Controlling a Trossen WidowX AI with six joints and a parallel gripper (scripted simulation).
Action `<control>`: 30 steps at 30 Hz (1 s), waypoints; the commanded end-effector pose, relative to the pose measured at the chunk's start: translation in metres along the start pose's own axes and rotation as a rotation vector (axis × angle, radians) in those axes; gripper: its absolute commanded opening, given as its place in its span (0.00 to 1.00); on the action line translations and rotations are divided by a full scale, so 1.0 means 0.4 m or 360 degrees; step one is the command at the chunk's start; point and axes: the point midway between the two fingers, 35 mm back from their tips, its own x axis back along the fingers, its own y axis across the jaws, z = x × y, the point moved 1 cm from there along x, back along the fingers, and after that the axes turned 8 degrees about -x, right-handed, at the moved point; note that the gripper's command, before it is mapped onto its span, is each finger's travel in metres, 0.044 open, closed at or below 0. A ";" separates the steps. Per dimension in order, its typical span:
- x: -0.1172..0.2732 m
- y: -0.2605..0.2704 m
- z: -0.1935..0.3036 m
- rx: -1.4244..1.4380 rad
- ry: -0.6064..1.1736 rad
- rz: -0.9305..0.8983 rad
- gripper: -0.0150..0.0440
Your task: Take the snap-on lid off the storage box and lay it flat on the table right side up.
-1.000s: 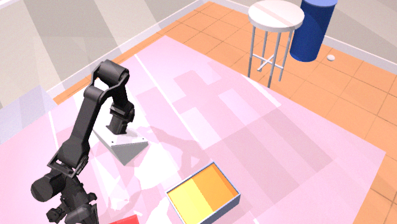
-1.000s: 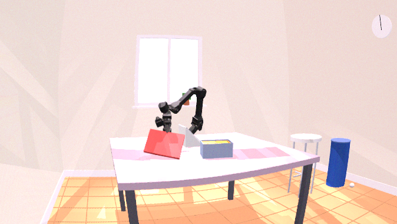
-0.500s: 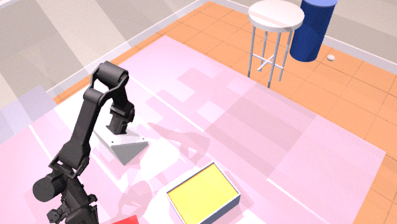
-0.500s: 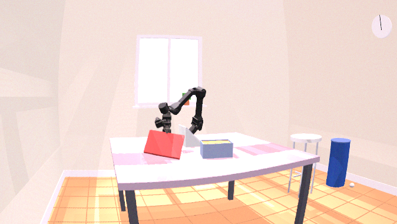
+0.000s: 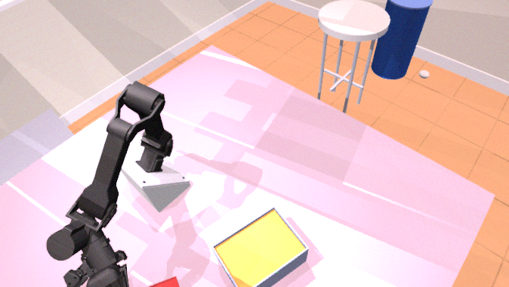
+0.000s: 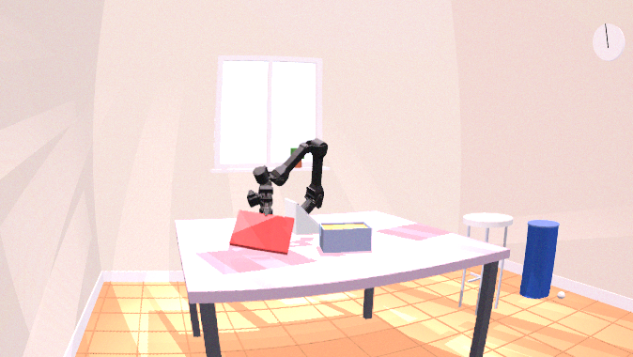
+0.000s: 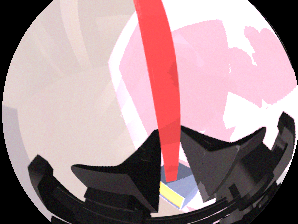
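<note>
The tool (image 7: 174,163) is clamped on the top edge of the one red lid (image 6: 261,231), which hangs steeply tilted above the tabletop (image 6: 338,270), its long axis running along the tool's grip line. One storage box (image 6: 345,238), grey-blue with a yellow inside, stands uncovered just beside the lid. No writing is legible on either.

The lid (image 6: 261,231) presents a smooth, matt red plastic-like surface, and the storage box (image 6: 345,239) has matt grey-blue walls. The tabletop (image 6: 376,268) is smooth and faintly glossy; the pincer (image 7: 170,163) is matt black.
</note>
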 end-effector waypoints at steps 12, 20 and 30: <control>-0.038 -0.051 0.005 -0.0010 0.0005 0.0054 0.25; -0.048 -0.064 0.004 -0.0010 0.0006 0.0054 0.25; -0.061 -0.080 0.002 -0.0010 0.0006 0.0054 0.25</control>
